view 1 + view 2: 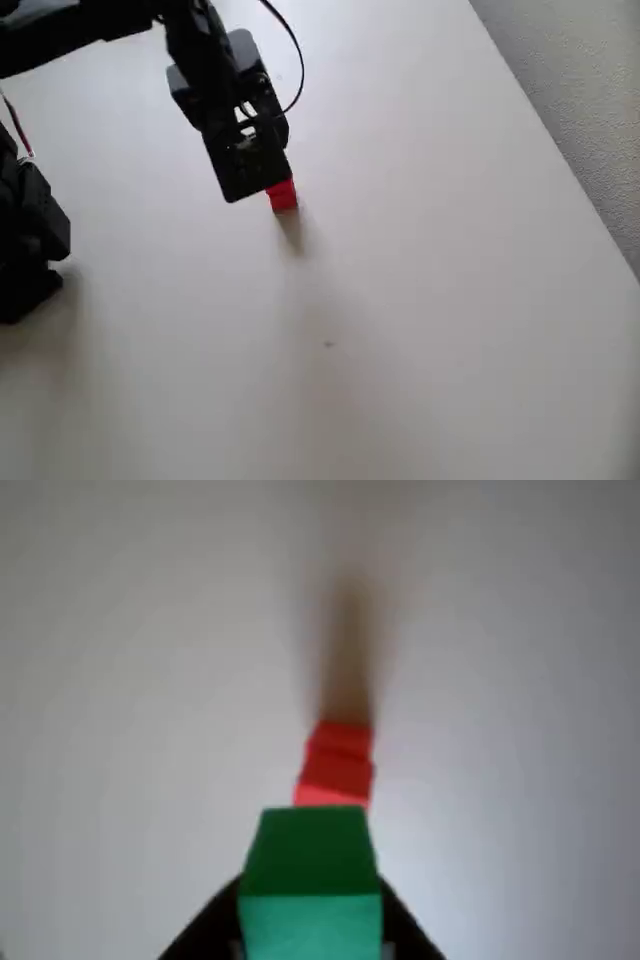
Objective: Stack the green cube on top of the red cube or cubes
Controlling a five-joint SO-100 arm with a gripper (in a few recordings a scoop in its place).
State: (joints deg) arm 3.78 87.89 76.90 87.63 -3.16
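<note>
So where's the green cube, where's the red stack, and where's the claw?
green cube (pixel 310 865), wrist view, its top face.
red cubes (pixel 336 765), wrist view, the stack's side.
gripper (pixel 245 165), overhead view, its black body above the stack.

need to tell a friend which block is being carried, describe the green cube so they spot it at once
Start at the black arm over the pale table and follow it down to its pincer. The green cube sits between its black fingers, just above the red cubes, which look stacked. It is the sole green block.
</note>
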